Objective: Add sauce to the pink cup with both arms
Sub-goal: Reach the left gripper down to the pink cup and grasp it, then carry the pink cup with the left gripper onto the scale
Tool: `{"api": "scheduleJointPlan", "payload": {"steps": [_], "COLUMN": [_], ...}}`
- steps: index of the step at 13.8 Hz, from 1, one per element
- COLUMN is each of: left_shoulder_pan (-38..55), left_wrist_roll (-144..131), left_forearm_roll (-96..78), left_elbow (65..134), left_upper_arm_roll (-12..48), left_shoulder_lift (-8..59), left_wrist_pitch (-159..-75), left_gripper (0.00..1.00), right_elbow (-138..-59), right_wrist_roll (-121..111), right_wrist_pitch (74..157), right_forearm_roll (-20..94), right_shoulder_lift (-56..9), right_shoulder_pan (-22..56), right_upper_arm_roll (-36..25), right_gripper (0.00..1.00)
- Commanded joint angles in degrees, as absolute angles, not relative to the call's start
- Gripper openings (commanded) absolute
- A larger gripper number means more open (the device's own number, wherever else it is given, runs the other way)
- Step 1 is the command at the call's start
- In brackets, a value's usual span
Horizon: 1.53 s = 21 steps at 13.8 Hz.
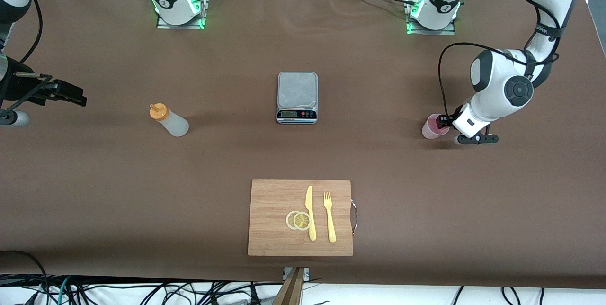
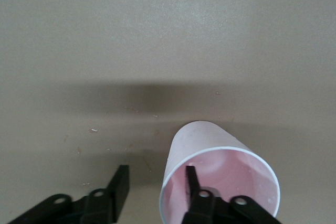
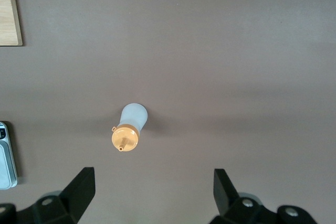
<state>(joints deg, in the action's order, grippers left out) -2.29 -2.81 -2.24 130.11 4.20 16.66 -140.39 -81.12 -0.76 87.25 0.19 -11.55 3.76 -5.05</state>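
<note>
- Two arms in the front view. The left gripper [image 1: 442,122] is down at the pink cup [image 1: 433,127], at mid-height of the frame toward the left arm's end of the surface [image 1: 378,167]. The right gripper [image 1: 71,94] hangs in the air over the right arm's end.
- Front view: the sauce bottle [image 1: 169,120] stands upright and alone at mid-height, well apart from the cup, with the scale [image 1: 297,96] between them at frame centre.
- Front view, lower centre: a cutting board [image 1: 270,201] carries a knife [image 1: 310,212], a fork [image 1: 329,217] and lemon slices [image 1: 298,220], all clear of both arms.
- Left wrist view: the left gripper [image 2: 156,174] straddles the pink cup [image 2: 194,140] wall, one finger inside and one outside. The jaws are partly apart and not clamped, with a gap on the outer side.
- Cup handling, as a guess: light, thin and springy, so it tips easily. A rim pinch should hold if kept gentle.
- Right wrist view: the right gripper [image 3: 153,176] has its jaws spread wide and empty. The sauce bottle [image 3: 130,127] is below, not touched.
- Bottle handling, as a guess: soft and squeezable, probably smooth. Take it at mid-body, not at the orange cap.
- Right wrist view also shows a scale [image 3: 5,156] edge and a cutting board [image 3: 8,9] corner.
- Surface: flat brown mat with plenty of open room around both items.
</note>
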Motion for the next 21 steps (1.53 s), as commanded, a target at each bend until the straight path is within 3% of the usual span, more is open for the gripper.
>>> {"api": "scheduleJointPlan", "payload": {"steps": [1,7,13,16,21], "left_shoulder_pan": [-1.93,-1.93,2.71,6.84,17.9], "left_wrist_roll": [-1.93,-2.46,-11.48,-26.58,-47.77], "left_forearm_roll": [-3.16,-3.25,-12.39,-12.39,-11.95], "left_elbow": [130.08,128.85,118.92,118.04,117.42], "left_upper_arm_roll": [4.31,7.81,15.02,20.72,24.26], "left_shoulder_lift": [16.09,11.26,9.49,9.93,13.43], "left_wrist_pitch": [-140.89,-137.21,-124.9,-125.5,-132.6], "left_gripper": [0.0,0.0,0.0,0.0,0.0], "right_elbow": [-80.42,-80.86,-81.03,-81.12,-82.53], "right_wrist_roll": [-1.67,-1.5,-1.58,-5.34,-20.6], "right_wrist_pitch": [87.01,86.93,86.57,86.13,86.31], "right_forearm_roll": [-0.09,-2.36,-1.67,-2.37,-0.89], "right_shoulder_lift": [-11.69,-12.56,-13.09,-13.71,-15.2], "right_shoulder_pan": [3.34,4.21,3.87,3.52,-0.78], "right_upper_arm_roll": [-5.01,-4.83,-4.66,-4.83,-5.01], "right_gripper": [1.0,1.0,1.0,1.0,1.0]}}
